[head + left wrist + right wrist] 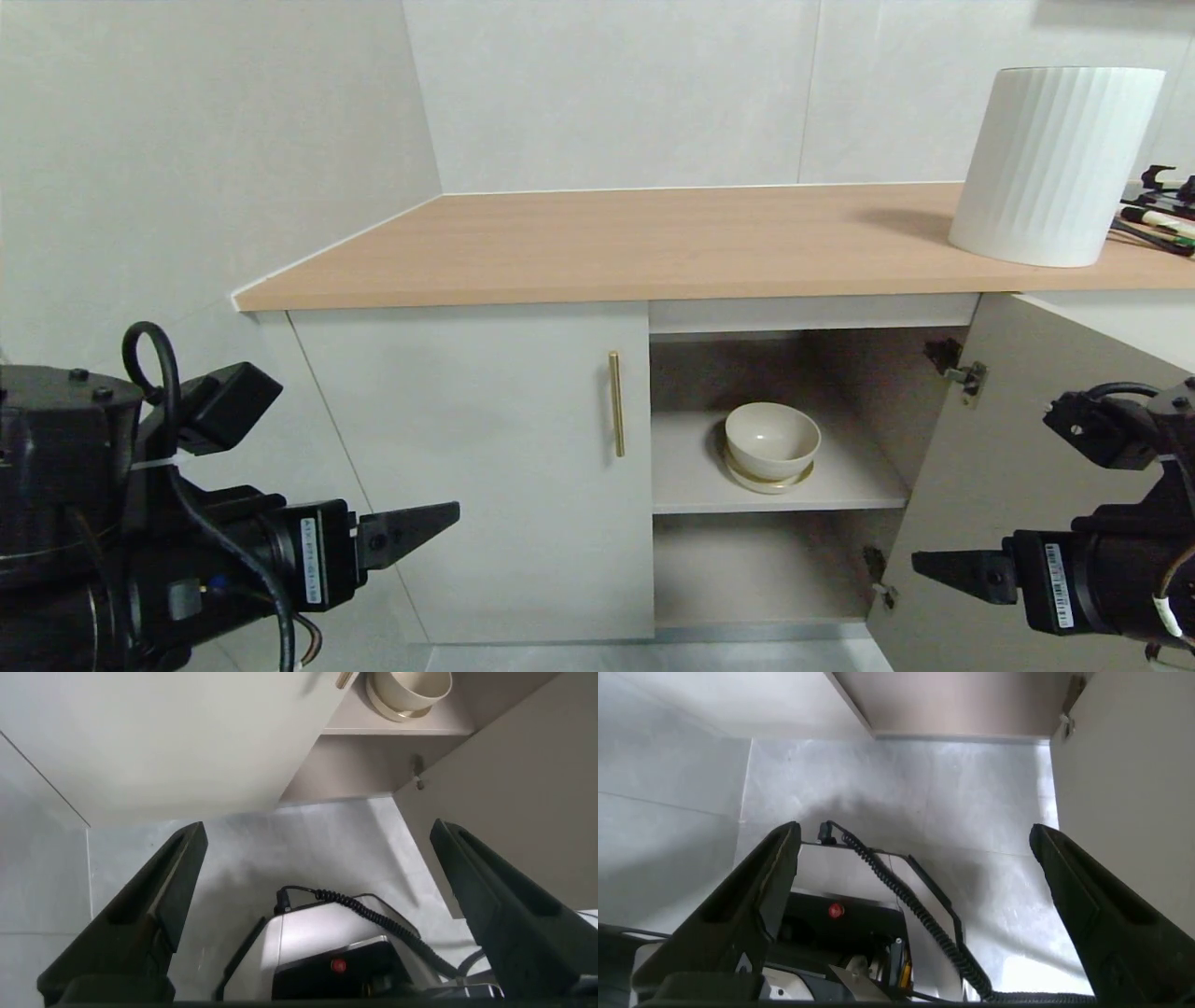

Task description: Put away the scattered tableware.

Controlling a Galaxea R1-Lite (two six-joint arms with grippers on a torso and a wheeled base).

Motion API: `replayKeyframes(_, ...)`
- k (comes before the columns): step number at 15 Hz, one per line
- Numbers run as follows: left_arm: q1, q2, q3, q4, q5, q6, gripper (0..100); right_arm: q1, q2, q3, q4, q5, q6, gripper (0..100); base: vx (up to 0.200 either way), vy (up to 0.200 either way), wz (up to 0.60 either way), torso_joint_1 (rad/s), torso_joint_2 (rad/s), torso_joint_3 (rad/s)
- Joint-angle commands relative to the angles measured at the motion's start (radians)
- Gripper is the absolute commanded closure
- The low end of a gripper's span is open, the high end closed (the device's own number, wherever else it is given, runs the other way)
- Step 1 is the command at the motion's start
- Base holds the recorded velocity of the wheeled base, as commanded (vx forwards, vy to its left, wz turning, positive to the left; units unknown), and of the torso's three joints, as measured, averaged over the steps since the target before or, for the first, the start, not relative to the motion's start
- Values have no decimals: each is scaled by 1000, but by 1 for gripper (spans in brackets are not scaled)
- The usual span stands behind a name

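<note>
Spread wide and empty, left fingers (149, 915) and right fingers (747, 905) hang low — ahead, between them, a cream bowl (772, 437) sits on its saucer (767, 483) on the cabinet shelf (854, 485).

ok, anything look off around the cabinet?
Nothing stands out. The bowl sits upright on a plate on the cabinet shelf, nothing spilled or broken. The right door hangs open. The left tool and right tool are open, empty.

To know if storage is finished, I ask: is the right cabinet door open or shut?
Open. The right cabinet door is swung outward, exposing the shelf with a bowl on a plate.
</note>
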Motion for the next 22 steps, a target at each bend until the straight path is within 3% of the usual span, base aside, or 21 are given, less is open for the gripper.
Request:
replayKeyframes(1,-3,7,0,-1,1,-1,0,2,9,5,0,0,0,0,-200,0,0,2,2,-2)
replayKeyframes(16,-14,5,5,-1,-1,-1,0,2,10,9,0,-6,0,0,-200,0,0,2,2,-1)
replayKeyframes(22,-14,2,6,-1,-2,-1,0,2,3,8,0,-7,0,0,0,0,0,0,0,0)
